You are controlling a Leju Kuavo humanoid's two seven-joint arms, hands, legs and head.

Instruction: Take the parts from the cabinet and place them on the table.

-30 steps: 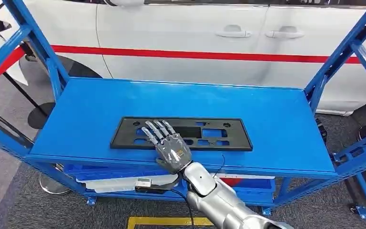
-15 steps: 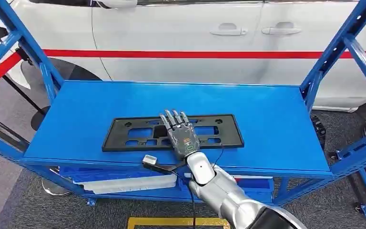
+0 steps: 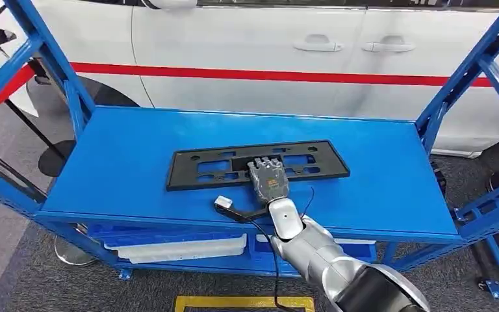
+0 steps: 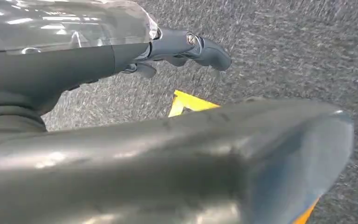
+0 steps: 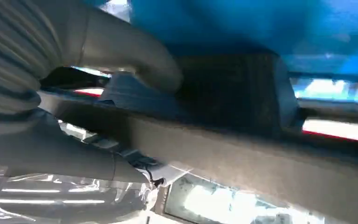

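- One black plastic frame (image 3: pixel 258 164), flat and pierced with cut-outs, was seen lying on the blue shelf top (image 3: pixel 136 149), about midway between its side edges and nearer the front edge than the back.
- Its long axis was laid roughly along the length of the shelf top, slightly skewed: the right end was turned a little toward the back edge, the left end a little toward the front edge.
- One right hand (image 3: pixel 268 178) was seen laid over the frame's front rail near its middle, palm down, fingers bent forward over the frame; in the right wrist view the thick grey thumb (image 5: pixel 135 56) was pressed against the dark frame (image 5: pixel 228 93). Whether the frame was actually clamped could not be told.
- One left hand (image 4: pixel 182 46) was seen hanging over grey carpet (image 4: pixel 298 51), fingers stretched out nearly straight, nothing held.
- One white car (image 3: pixel 247 45) with a single red stripe was parked behind the rack.
- One white part (image 3: pixel 175 250) was seen on the lower shelf beneath the front edge.
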